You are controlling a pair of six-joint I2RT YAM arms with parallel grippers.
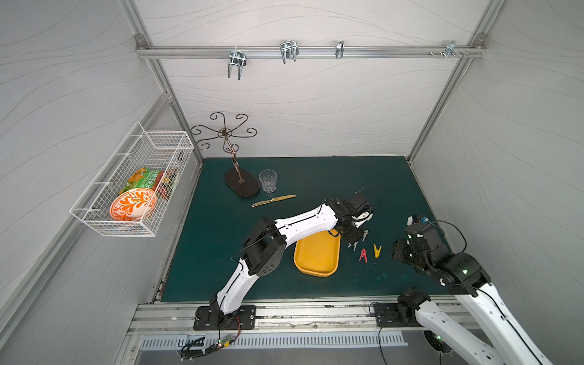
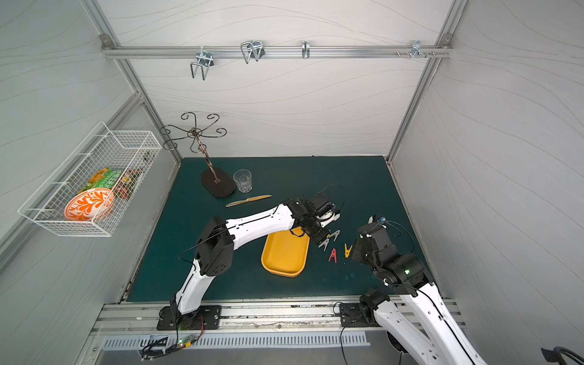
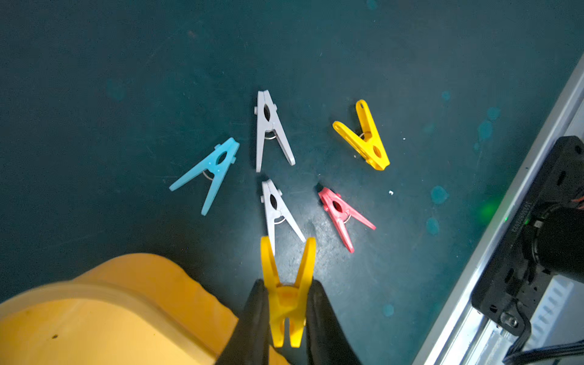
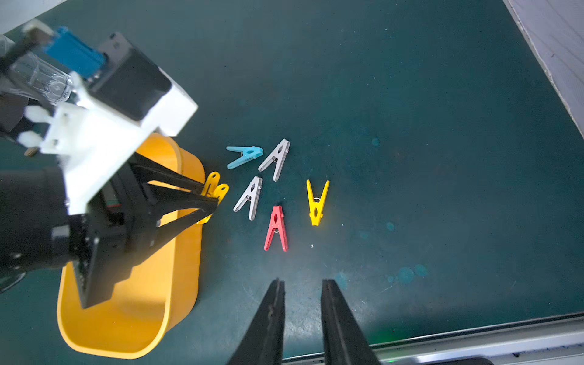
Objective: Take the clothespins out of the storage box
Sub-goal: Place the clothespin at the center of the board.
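Left claw (image 4: 211, 196): closed on a yellow peg (image 3: 287, 297), clamped across its middle, its two spread legs sticking out past the fingertips.
Right claw (image 4: 303, 282): fingers parted with nothing between them, held high over bare counter (image 3: 126, 79).
Room: open green counter is seen beyond the pegs. The front rail (image 4: 474, 328) runs close behind the right claw.
Box (image 1: 316, 259): just beside the left claw, its rim right at the held peg. Its floor is bare where seen.
Pegs out: five lie flat between the two claws, near the box. They are a blue peg (image 3: 210, 172), a grey peg (image 3: 270, 132), another grey peg (image 3: 278, 211), a red peg (image 3: 341, 215) and a loose yellow peg (image 3: 366, 139).
Hidden: in both top views the box's far end is covered by the left arm (image 1: 303, 221), and the blue peg cannot be made out. Whether the held peg touches the counter cannot be told.
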